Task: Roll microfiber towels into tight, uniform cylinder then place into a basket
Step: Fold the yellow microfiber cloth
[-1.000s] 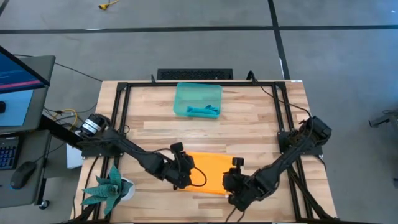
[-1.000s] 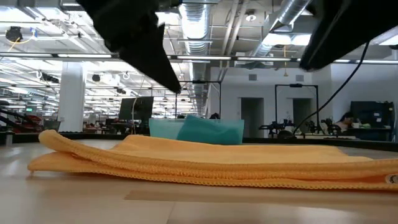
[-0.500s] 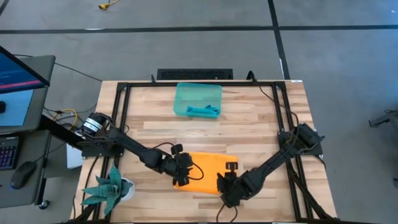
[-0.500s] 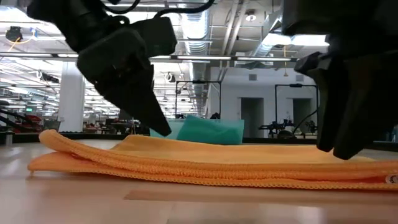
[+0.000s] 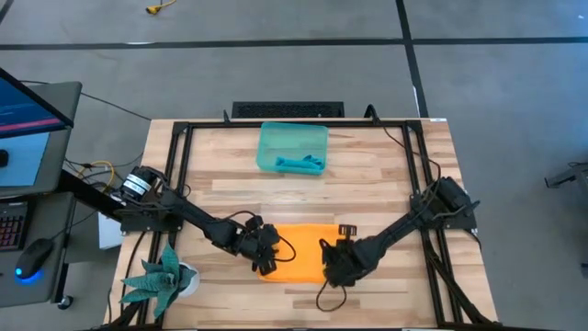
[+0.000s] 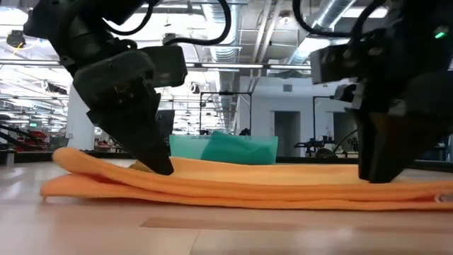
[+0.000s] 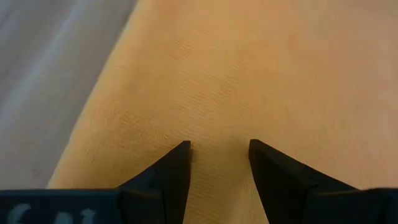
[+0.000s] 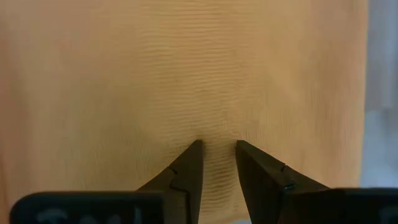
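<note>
From above, the orange towel lies at the near edge of the table, well apart from the basket. The low view shows both grippers touching the cloth. In the wrist views, the left gripper and right gripper stand parted on fabric; I think both should pinch evenly before rolling

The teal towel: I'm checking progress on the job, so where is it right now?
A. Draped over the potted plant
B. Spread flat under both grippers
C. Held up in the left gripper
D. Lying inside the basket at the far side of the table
D: in the high view the teal towel lies inside the basket at the table's far side, while both grippers are down on the orange towel.
</note>
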`<action>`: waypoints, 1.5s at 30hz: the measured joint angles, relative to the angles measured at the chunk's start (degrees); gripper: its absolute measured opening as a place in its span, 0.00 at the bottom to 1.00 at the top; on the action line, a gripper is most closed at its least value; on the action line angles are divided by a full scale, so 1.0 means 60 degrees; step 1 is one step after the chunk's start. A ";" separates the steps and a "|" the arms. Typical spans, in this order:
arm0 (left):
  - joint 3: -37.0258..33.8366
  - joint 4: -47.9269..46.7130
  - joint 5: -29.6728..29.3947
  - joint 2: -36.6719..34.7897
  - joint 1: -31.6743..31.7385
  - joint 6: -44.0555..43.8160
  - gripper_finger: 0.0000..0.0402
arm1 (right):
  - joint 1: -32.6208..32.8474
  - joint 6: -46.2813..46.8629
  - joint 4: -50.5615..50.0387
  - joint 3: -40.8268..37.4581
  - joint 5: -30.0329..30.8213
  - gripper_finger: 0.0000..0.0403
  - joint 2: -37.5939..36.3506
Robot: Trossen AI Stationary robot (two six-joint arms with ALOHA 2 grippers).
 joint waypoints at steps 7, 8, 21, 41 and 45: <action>0.0000 0.0231 0.0566 0.0000 0.0005 -0.0757 0.39 | -0.1259 -0.0011 -0.0350 -0.0444 0.1812 0.29 0.0001; 0.0000 0.0280 0.0625 0.0000 0.0005 -0.0819 0.39 | -0.1434 -0.0077 -0.0492 -0.0446 0.2095 0.29 0.0021; 0.0244 0.1200 0.1230 -0.0138 -0.0002 0.1439 0.39 | -0.2032 -0.0873 -0.1359 0.0035 0.3237 0.29 -0.0452; -0.0116 0.0297 -0.0100 -0.0164 0.0354 0.0780 0.39 | 0.0044 -0.0982 0.0868 -0.0206 0.1490 0.29 -0.1651; -0.0138 0.0309 -0.0097 -0.0164 0.0398 0.0899 0.39 | -0.0538 -0.1257 0.2117 -0.0849 0.0145 0.29 -0.1644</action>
